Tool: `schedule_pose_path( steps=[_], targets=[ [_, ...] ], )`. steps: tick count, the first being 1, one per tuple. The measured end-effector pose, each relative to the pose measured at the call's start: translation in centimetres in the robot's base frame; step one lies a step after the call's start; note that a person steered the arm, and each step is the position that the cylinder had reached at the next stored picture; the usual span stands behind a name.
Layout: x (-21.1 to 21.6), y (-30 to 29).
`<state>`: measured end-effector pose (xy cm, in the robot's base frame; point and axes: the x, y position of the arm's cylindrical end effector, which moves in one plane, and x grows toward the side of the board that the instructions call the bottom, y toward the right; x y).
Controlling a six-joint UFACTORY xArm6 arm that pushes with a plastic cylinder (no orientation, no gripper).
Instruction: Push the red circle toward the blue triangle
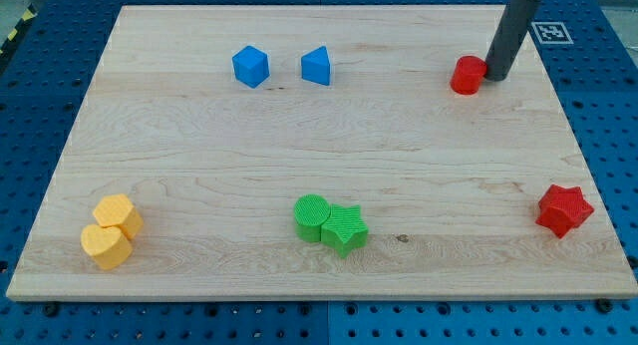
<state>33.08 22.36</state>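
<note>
The red circle (466,76) sits near the view's top right of the wooden board. My tip (494,77) is the lower end of a dark rod and stands right against the circle's right side. The blue triangle (316,66) lies to the circle's left, near the top middle. A blue cube (250,66) sits just left of the triangle.
A red star (564,209) lies at the right, low down. A green circle (312,216) and a green star (345,228) touch at the bottom middle. Two yellow blocks, a hexagon (119,214) and a heart (106,245), sit at the bottom left. The board edge (319,291) runs along the bottom.
</note>
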Motion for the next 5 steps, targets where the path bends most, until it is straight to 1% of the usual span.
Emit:
schedule_pose_path(
  steps=[1, 2, 3, 4, 5],
  targets=[
    [0.0, 0.0],
    [1.8, 0.7],
    [1.9, 0.7],
    [1.9, -0.3],
    [1.9, -2.6]
  ],
)
